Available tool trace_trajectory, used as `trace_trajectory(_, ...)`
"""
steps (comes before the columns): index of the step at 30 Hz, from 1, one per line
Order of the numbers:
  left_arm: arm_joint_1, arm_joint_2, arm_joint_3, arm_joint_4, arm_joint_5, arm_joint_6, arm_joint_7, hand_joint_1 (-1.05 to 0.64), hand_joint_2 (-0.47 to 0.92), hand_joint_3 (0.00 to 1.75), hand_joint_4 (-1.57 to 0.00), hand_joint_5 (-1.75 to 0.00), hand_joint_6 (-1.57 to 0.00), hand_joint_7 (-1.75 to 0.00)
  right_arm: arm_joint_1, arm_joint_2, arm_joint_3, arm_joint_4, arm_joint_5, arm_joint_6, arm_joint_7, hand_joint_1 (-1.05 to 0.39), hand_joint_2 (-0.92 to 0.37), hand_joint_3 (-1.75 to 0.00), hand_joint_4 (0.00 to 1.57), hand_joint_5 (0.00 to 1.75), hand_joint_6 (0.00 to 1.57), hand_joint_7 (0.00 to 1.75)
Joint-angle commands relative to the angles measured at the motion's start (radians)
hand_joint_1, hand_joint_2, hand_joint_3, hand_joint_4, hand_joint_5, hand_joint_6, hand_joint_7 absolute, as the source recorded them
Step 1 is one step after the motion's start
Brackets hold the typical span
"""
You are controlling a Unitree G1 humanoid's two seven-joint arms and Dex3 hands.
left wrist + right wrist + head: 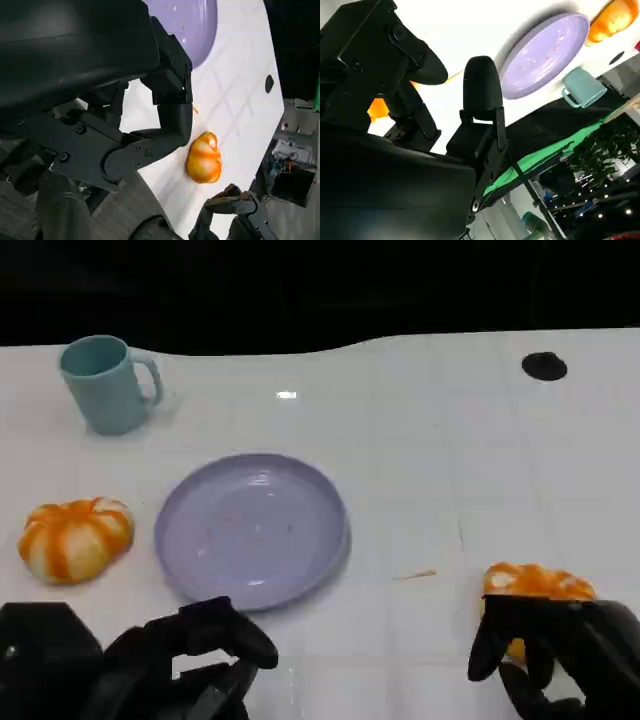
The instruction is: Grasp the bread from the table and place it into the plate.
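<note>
A lavender plate [250,530] lies mid-table. One orange-and-white bread [75,538] sits left of it. A second bread [535,582] lies near the front right edge. My right hand [560,645] hovers just in front of this bread, its nearly closed fingers overlapping the near side. In the left wrist view the bread [204,159] and the right hand [232,210] stand slightly apart. The right wrist view shows the bread [377,107] behind my fingers, with the plate [545,55] beyond. My left hand [170,665] hovers empty at the front left, fingers loosely bent.
A teal mug [105,385] stands at the back left. A small black round mark [544,366] sits at the back right. The table's front edge runs just below both hands. White tabletop lies open between the plate and the right bread.
</note>
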Motion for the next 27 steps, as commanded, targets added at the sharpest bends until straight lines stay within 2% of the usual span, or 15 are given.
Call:
trace_trajectory(1, 0.003, 0.013, 0.006, 0.003, 0.003, -0.007, -0.006, -0.33, 0.78, 0.81, -0.65, -1.75, -0.58, -1.48, -0.004, -0.007, -0.004, 0.001, 0.006, 0.001, -0.003, 0.04, -0.17, -1.49, 0.95, 1.72, 0.90, 1.34)
trace_trajectory(27, 0.004, 0.013, 0.007, -0.002, 0.001, 0.001, -0.002, -0.34, 0.78, 0.80, -0.65, -1.75, -0.59, -1.47, -0.001, -0.005, -0.004, -0.009, 0.010, 0.003, 0.002, 0.04, -0.17, -1.50, 0.95, 1.73, 0.90, 1.33)
